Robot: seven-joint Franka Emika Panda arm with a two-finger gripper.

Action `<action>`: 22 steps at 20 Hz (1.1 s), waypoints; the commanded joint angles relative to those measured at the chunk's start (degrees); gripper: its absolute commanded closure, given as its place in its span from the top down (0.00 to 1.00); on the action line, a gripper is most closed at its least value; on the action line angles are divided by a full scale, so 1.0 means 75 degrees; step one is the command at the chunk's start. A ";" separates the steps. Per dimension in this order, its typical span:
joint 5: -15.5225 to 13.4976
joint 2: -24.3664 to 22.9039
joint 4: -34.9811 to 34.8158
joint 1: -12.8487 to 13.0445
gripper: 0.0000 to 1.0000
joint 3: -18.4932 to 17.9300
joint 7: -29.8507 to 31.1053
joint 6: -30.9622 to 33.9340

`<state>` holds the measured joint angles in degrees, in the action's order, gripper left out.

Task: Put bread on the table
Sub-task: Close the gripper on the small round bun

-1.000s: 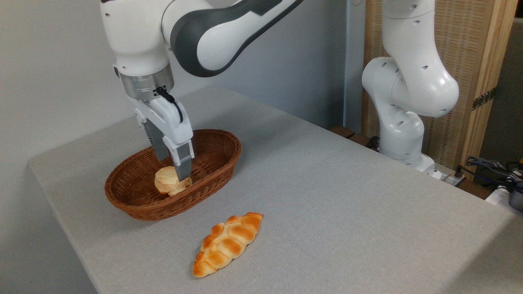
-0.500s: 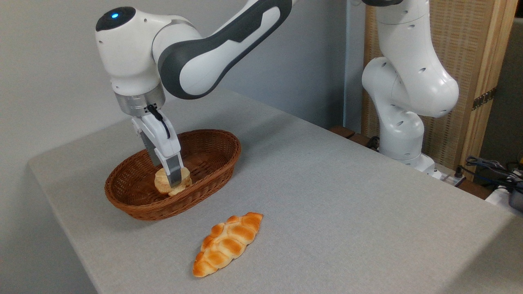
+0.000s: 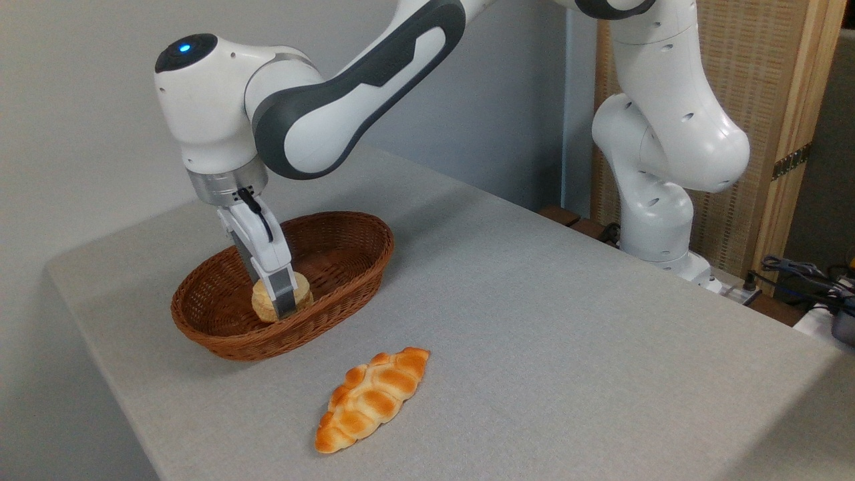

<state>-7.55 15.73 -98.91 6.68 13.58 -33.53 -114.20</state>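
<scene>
Lower hand (image 3: pixel 279 302) astride bread (image 3: pixel 264 302)

No text, label, brand or number can be read anywhere here

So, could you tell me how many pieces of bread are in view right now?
2. The small round bun sits in the wicker basket, with the gripper down around it; the braided loaf lies on the table. No others show.
</scene>
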 commanded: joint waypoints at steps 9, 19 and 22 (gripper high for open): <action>0.0151 -0.0023 -0.0042 0.0117 0.40 -0.0029 -0.0053 -0.0136; 0.0117 -0.0256 0.0016 0.0094 0.44 -0.0076 0.0064 -0.0113; 0.0093 -0.0631 0.0028 0.0047 0.45 -0.0158 0.0146 0.0050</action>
<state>-6.48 14.67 -98.12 7.10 13.43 -33.40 -114.26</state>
